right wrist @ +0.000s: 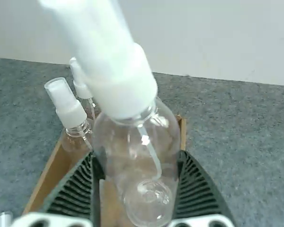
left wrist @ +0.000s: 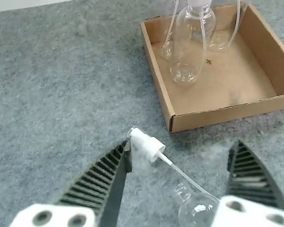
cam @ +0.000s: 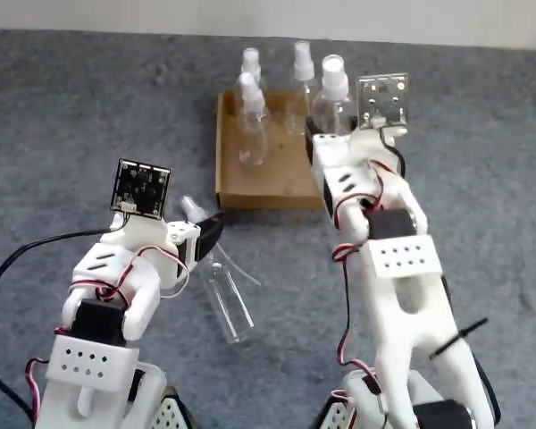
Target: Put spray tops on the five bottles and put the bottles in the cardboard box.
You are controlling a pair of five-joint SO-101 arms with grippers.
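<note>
Right gripper clamps a capped bottle at the cardboard box.

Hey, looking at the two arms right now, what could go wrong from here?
1. The right gripper holds a capped bottle close to the standing bottles in the cardboard box; lowering it could tip them.
2. The fifth bottle lies on its side, its spray top unseated, by the open left gripper; closing might roll it or bend the tube.

Glossy clear plastic bottle, matt cardboard box, rough grey carpet.
</note>
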